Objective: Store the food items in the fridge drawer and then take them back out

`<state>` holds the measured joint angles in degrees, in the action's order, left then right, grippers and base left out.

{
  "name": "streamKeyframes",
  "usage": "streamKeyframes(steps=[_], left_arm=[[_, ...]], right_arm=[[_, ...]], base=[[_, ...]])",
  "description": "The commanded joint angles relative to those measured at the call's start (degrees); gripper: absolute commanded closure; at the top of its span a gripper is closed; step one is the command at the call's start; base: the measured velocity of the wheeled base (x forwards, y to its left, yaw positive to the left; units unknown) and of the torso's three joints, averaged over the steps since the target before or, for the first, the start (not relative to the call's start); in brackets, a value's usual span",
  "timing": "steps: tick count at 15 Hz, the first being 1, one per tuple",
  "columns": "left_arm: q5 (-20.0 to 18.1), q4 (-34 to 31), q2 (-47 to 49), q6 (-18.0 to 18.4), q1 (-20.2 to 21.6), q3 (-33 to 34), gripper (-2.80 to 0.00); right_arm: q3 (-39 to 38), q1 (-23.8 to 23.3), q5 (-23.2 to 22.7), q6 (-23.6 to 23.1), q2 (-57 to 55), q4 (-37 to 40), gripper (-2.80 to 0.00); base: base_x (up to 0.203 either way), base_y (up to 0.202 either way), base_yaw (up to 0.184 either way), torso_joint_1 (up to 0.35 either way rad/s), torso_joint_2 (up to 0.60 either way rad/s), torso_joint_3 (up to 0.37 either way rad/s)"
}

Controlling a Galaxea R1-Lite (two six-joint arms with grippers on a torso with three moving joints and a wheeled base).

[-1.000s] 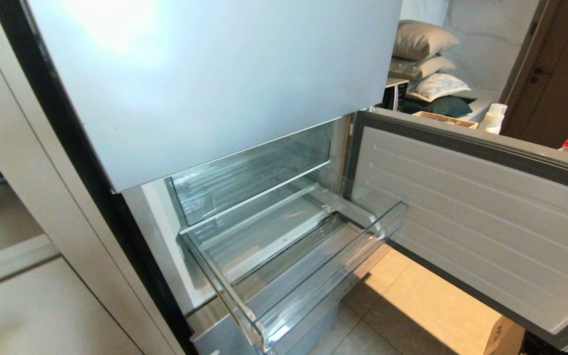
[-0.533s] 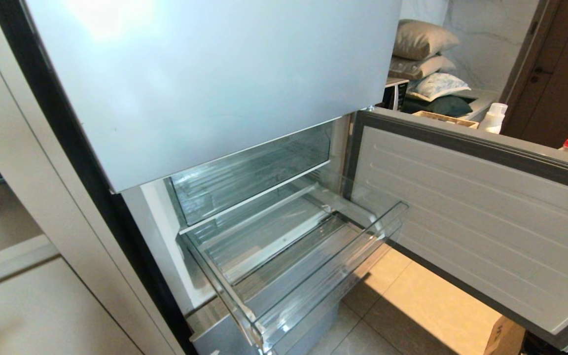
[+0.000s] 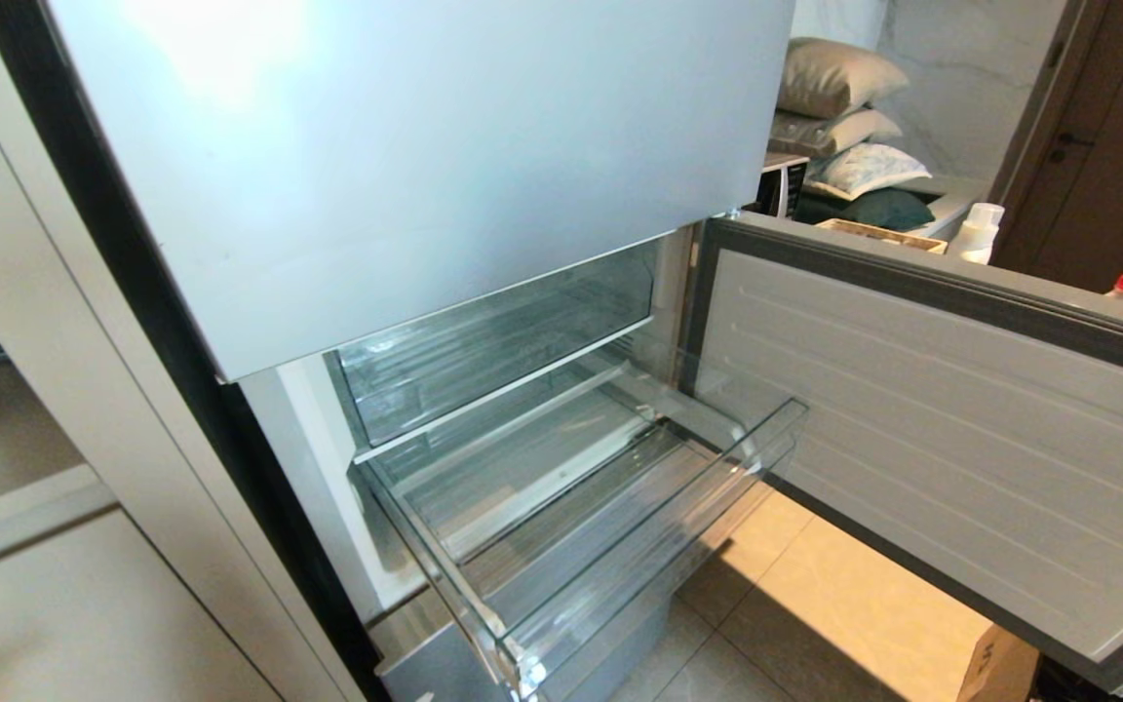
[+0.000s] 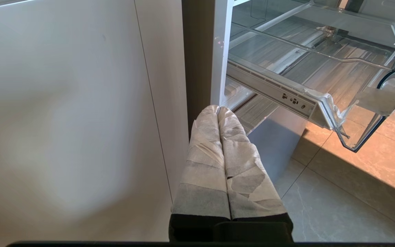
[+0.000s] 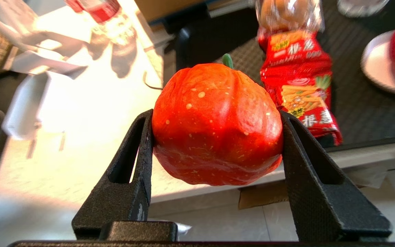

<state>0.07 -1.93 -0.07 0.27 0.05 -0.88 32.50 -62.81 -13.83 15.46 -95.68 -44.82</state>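
Right gripper (image 5: 214,133) clamped on a red-orange pumpkin-like food item (image 5: 217,123); left gripper (image 4: 218,110) closed, empty, beside pulled-out fridge drawer (image 3: 649,546).

1. Head view: glare washes the upper fridge door (image 3: 406,146); sunlight strikes the floor (image 3: 844,595) beneath the drawer's shadow.
2. Left wrist view: the cabinet panel (image 4: 63,120) is soft, unevenly lit.
3. Right wrist view: the background is blurred and overexposed; the red-orange piece (image 5: 218,123) is sharp.
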Motion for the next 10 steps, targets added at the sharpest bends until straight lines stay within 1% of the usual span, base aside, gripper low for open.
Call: streamKeyframes(steps=[1, 4, 7, 10], left_arm=[[0.01, -0.01, 0.07, 0.0, 0.04, 0.0, 0.0], [0.01, -0.01, 0.07, 0.0, 0.04, 0.0, 0.0], [0.01, -0.01, 0.07, 0.0, 0.03, 0.0, 0.0], [0.01, -0.01, 0.07, 0.0, 0.03, 0.0, 0.0]], right_arm=[[1.61, 0.0, -0.34, 0.04, -8.26, -1.85, 0.0], [5.69, 0.05, -1.93, -0.28, -15.26, -4.57, 0.0], [10.97, 0.34, -7.11, -0.68, -21.1, -5.74, 0.0], [15.16, 1.34, -8.23, -0.93, -26.39, -5.8, 0.0]], base=[[0.0, 0.0, 0.0, 0.0, 0.0, 0.0], [0.0, 0.0, 0.0, 0.0, 0.0, 0.0], [0.0, 0.0, 0.0, 0.0, 0.0, 0.0], [0.0, 0.0, 0.0, 0.0, 0.0, 0.0]])
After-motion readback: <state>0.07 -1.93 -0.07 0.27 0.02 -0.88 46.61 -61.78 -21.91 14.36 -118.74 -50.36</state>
